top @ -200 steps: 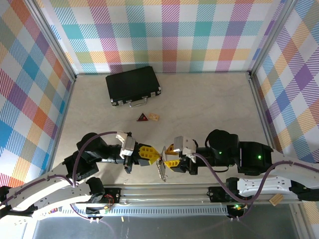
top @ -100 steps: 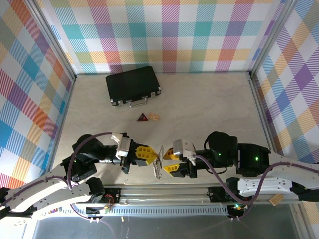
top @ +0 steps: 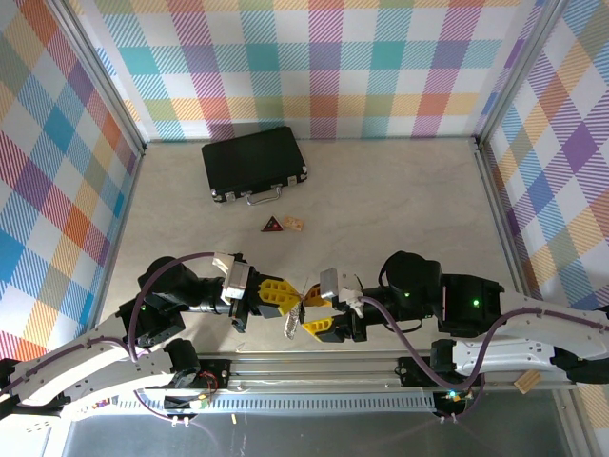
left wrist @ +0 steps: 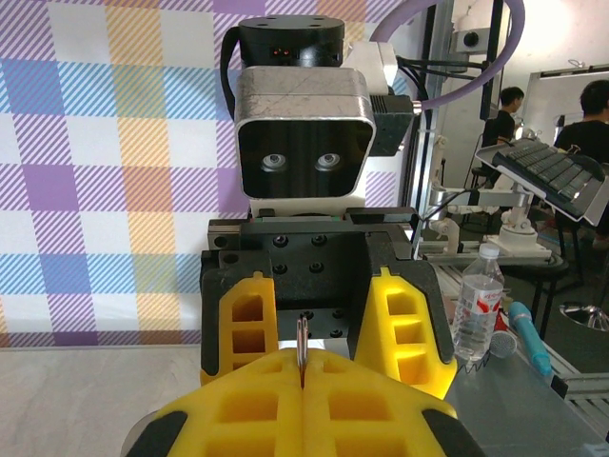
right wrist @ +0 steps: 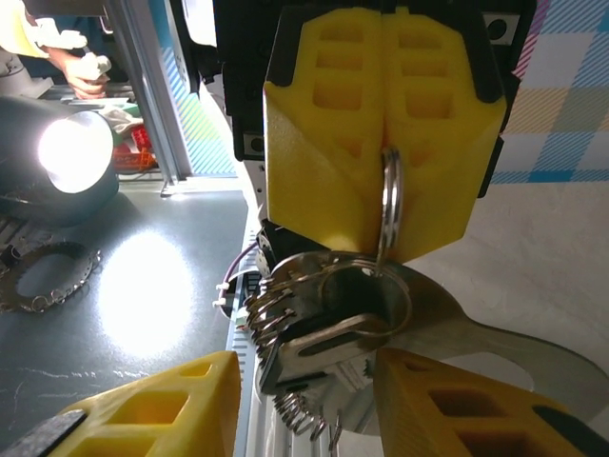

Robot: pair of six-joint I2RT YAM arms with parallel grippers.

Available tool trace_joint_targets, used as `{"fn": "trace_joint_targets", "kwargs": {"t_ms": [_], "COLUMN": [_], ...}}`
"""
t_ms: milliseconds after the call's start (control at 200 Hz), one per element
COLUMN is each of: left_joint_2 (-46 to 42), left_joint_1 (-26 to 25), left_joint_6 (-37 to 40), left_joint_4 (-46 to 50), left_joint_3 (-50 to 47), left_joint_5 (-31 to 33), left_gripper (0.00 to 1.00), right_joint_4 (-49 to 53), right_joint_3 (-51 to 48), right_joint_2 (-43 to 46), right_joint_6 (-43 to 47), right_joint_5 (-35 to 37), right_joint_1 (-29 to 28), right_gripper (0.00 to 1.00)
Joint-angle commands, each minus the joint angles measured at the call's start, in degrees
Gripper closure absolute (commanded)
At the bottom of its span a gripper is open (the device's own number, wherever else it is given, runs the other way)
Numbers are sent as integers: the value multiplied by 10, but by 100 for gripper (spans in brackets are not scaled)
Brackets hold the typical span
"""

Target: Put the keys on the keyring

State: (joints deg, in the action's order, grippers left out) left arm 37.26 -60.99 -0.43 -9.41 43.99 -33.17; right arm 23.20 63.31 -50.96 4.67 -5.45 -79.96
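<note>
We note the left gripper still pinching the keyring; the right gripper has widened, jaws parted around the hanging keys.

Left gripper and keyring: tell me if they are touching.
Touching. The right wrist view shows the left gripper shut on the keyring, its thin silver ring pinched between the yellow fingers.

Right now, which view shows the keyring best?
Right wrist: the keyring hangs close and large from the left gripper, shut on it. Left wrist shows its thin edge; top external, a tiny silver glint.
</note>
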Motion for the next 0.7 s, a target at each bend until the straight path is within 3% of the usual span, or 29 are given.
{"fn": "trace_joint_targets", "kwargs": {"t_ms": [0, 190, 695], "left_joint_2": [-12, -13, -20], "left_joint_1": [-2, -2, -2], "left_joint_6": [-5, -5, -4], "left_joint_4": [-37, -37, -32], "left_joint_3": [-3, -4, -3], "left_joint_5": [-6, -5, -3], "left_gripper": [100, 100, 100], "right_joint_4": [-34, -43, -37], "right_joint_3": [-9, -10, -17], "right_joint_2": [1, -6, 10], "right_joint_6": [-9, -10, -5], "right_joint_5": [4, 8, 36], "right_joint_1": [-2, -2, -3], "right_gripper": [59, 58, 87]}}
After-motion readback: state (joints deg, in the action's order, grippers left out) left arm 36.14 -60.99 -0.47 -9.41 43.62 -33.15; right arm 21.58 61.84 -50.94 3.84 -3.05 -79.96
